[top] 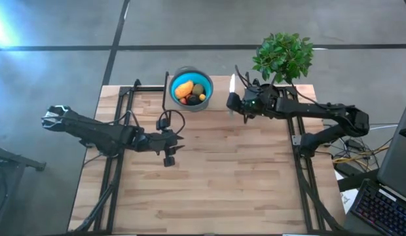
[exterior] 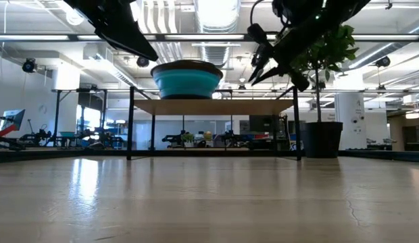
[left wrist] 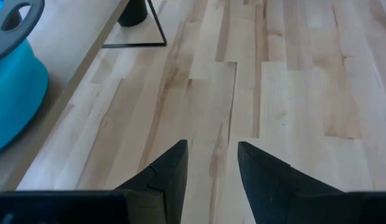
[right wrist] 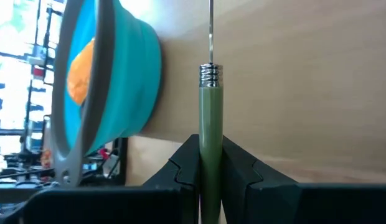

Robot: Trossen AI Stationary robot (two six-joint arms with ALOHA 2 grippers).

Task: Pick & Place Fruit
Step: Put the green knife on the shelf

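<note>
The fruit lies in the blue bowl [top: 190, 88] at the table's far edge: an orange-yellow piece [top: 183, 88], an olive one [top: 198, 90], a dark one [top: 190, 99] and a small orange one [top: 202, 98]. My right gripper [top: 234, 102] hangs just right of the bowl, shut on a green-handled knife [right wrist: 210, 106] whose pale blade [top: 232, 84] points toward the far edge. My left gripper [top: 177, 141] hovers over bare table nearer than the bowl. Its fingers [left wrist: 174, 168] are open with nothing between them. My right gripper pinches the knife's green handle [right wrist: 210, 146] between its two fingers, a little behind the metal collar [right wrist: 210, 74]. The fingers come from the table's right, slanting down, and lie across the handle. The knife is lifted clear of the table, beside the bowl's wall [right wrist: 134, 74].
A potted plant [top: 283, 56] stands at the far right corner, behind my right arm. Black frame rails [top: 121, 118] run along the table's left and right sides. The near half of the wooden table [top: 222, 190] carries nothing.
</note>
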